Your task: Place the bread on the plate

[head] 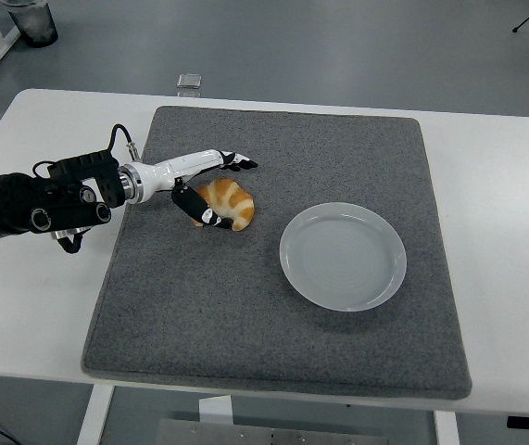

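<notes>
A golden croissant (230, 205) lies on the grey mat, left of a round white plate (342, 256). My left hand (218, 185) reaches in from the left and straddles the croissant. Its fingers (236, 162) stretch over the far side, and the thumb (199, 210) presses at the near left end. The hand is still spread around the bread, and the bread rests on the mat. The right arm is out of sight.
The grey mat (273, 315) covers most of the white table (505, 241). A small grey object (188, 82) sits beyond the table's far edge. A dark bin (31, 20) stands on the floor at the top left.
</notes>
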You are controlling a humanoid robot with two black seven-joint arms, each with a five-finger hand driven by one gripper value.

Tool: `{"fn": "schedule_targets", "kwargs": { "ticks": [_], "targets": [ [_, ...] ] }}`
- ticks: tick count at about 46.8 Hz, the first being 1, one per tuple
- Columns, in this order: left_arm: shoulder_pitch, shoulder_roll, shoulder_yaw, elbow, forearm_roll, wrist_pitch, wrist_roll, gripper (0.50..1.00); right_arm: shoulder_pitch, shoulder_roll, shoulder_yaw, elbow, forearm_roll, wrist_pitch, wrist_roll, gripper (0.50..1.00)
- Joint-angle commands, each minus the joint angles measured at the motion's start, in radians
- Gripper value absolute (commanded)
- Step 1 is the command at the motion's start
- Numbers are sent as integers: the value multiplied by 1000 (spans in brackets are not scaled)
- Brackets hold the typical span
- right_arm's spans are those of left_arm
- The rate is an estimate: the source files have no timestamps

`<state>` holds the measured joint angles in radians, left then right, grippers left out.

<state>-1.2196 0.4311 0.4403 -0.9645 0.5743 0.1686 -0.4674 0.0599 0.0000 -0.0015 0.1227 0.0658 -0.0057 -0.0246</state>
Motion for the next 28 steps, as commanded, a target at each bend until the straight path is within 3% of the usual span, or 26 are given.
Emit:
{"fn": "schedule_targets", "kwargs": {
  "ticks": [1, 6, 9, 17, 21, 28],
  "targets": [
    [9, -17, 0, 6, -1, 0, 1, 977, 0, 0, 0, 0, 0, 1, 0, 952],
    [14, -19, 0, 7, -1, 5, 0, 966, 0, 0, 0, 0, 0, 0, 0, 952],
    [15, -22, 0, 7, 1, 6, -2, 926, 0, 0, 0, 0, 0, 0, 0, 952],
    [15, -23, 3, 7, 7, 8, -14, 750, 0, 0, 0, 0, 0, 0, 0, 952],
    [14, -22, 0, 7, 36, 14, -14, 630, 0, 0, 0, 0, 0, 0, 0, 952],
    [2, -22, 0, 6, 42, 49, -14, 500, 0, 0, 0, 0, 2, 0, 0, 952]
  ]
}}
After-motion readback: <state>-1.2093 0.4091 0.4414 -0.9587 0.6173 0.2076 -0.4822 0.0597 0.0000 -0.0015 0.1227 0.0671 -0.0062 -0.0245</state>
